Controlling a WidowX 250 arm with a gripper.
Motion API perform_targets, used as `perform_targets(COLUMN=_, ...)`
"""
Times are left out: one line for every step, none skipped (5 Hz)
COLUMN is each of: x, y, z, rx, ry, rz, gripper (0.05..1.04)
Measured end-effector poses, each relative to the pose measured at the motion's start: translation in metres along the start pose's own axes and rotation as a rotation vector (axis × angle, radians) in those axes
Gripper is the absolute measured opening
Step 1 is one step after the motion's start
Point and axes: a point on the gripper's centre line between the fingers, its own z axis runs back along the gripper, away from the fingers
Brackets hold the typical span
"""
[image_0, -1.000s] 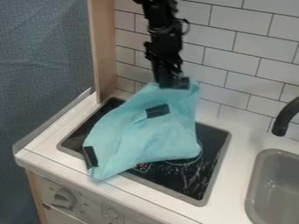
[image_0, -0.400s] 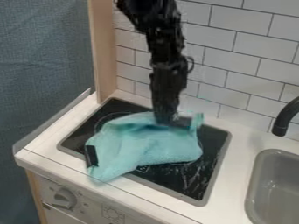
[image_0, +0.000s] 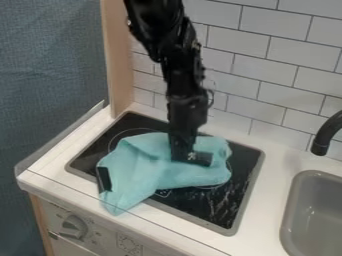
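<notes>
Gripper (image_0: 194, 159): 1, at 1 teal cloth (image_0: 143, 172) | cooktop (image_0: 217, 207): 1, under cloth | opening, hold: cannot tell

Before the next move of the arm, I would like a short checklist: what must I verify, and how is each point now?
1. Gripper is at the cloth: ok.
2. Gripper has a firm hold on the cloth: cannot tell.
3. Cloth lies flat: not ok, it is creased and bunched.
4. Cloth is wholly within the stove top: not ok, its front corner reaches past the frame.
5. Cloth is clear of the sink: ok.
</notes>
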Motion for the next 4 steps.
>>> perform_targets(x=-0.0005, y=0.0017, z=-0.0026, rx=0.01, ry=0.003, rz=0.011, gripper=0.073)
perform_targets(x=-0.0063, y=0.0031, z=-0.0111, rx=0.013, ry=0.043, rz=0.065, gripper=0.227)
perform_targets(x=-0.0058, y=0.0035, z=-0.0104, rx=0.014, ry=0.046, rz=0.091, gripper=0.479)
perform_targets(x=-0.0083, y=0.0016, z=-0.0102, rx=0.0, ry=0.06, rz=0.097, gripper=0.757)
